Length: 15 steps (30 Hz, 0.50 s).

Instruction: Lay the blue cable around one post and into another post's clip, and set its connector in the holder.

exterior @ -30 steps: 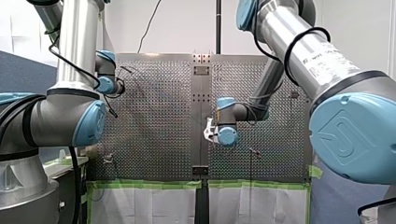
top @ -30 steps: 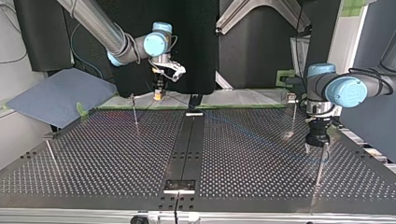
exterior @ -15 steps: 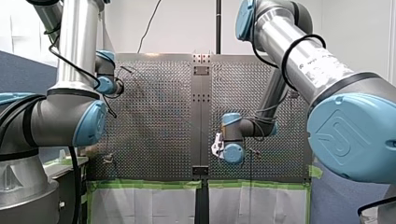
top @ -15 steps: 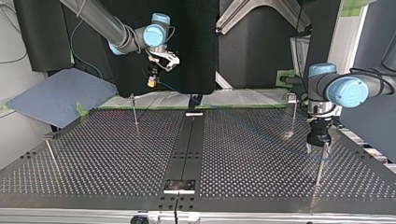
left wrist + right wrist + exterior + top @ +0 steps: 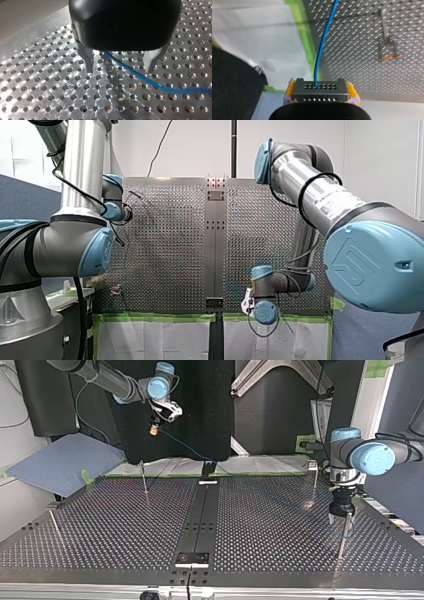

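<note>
Blue cable [image 5: 322, 47] rises from the middle of the dark connector [image 5: 319, 97], which my right gripper [image 5: 320, 87] has clamped between its yellow-padded fingers, one pad on each end of the block. Ahead of that gripper the cable passes over a strip of green tape [image 5: 305, 32] and on above the perforated table [image 5: 125, 525]. A thin post with an orange mark [image 5: 388, 47] stands well to one side of it there. In the top view my right arm comes in at the left and holds the connector high in the air, past the table's far edge. From there the cable slants down to the table and crosses it towards my left gripper [image 5: 120, 71] at that view's right. My left gripper hangs low over the holes with its metal fingers spread apart and grasping nothing. The cable lies on the table under the gap between them, nearer one finger, and trails away past it. In the top view a slim post [image 5: 343, 537] stands just beside my left gripper, towards the near edge; I cannot tell whether they touch. Two more posts stand near the table's far edge, one on each half.
</note>
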Available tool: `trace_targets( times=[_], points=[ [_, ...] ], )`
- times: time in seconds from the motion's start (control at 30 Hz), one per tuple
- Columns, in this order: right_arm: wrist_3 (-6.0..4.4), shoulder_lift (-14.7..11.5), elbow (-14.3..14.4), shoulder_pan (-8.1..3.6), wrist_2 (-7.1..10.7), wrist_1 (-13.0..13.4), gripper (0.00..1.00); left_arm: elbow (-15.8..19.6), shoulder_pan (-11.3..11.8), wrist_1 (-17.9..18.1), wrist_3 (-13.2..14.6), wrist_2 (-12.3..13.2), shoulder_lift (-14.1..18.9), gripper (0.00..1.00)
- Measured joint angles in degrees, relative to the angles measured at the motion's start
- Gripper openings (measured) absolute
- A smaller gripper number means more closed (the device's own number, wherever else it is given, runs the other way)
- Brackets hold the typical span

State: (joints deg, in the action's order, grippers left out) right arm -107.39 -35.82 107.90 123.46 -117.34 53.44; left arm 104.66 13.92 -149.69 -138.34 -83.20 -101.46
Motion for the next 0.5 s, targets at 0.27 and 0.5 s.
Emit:
trace_targets(
  times=[0.27,0.5],
  points=[
    [1.53,3.59,3.60,-3.59,3.57,3.60,0.00,0.00,0.02,0.00,0.00,0.00,-0.01,0.99],
    [1.97,4.91,6.59,-6.62,6.59,6.63,0.00,0.00,0.01,-0.01,0.00,0.01,0.00,0.99]
  ],
)
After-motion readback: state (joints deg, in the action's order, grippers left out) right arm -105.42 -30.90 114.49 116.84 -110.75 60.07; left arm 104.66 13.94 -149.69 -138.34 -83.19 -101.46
